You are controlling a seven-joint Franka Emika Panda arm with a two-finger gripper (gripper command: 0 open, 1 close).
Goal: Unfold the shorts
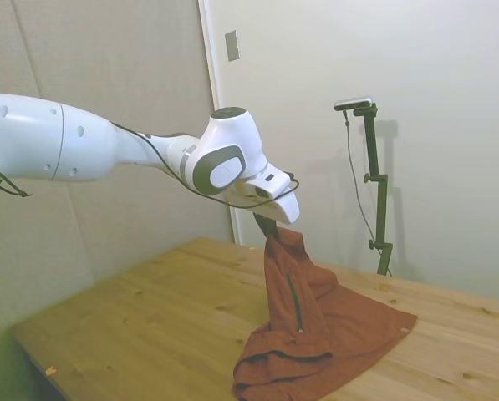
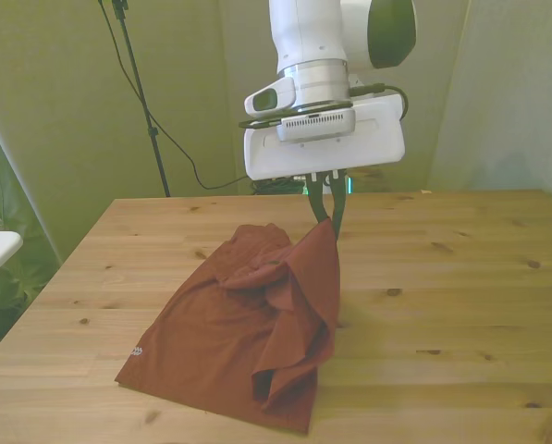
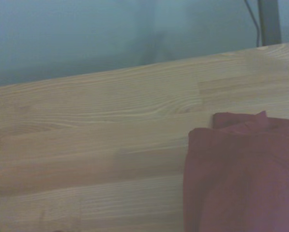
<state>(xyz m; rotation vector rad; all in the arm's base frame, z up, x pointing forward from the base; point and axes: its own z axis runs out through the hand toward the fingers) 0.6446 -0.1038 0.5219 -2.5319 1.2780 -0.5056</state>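
In the side view, one gripper (image 1: pixel 270 224) has its fingers pinched tight on one pair of shorts (image 1: pixel 320 334), lifting a corner high while the rest lies on one table (image 1: pixel 149 317) toward 5 o'clock. In the front view, the shorts (image 2: pixel 248 324) hang from the gripper (image 2: pixel 328 215) and spread toward 7 o'clock. To do this well, I think the arm should pull the held corner slowly sideways, keeping the cloth flat. The wrist view shows one red fold (image 3: pixel 241 174) on wood.
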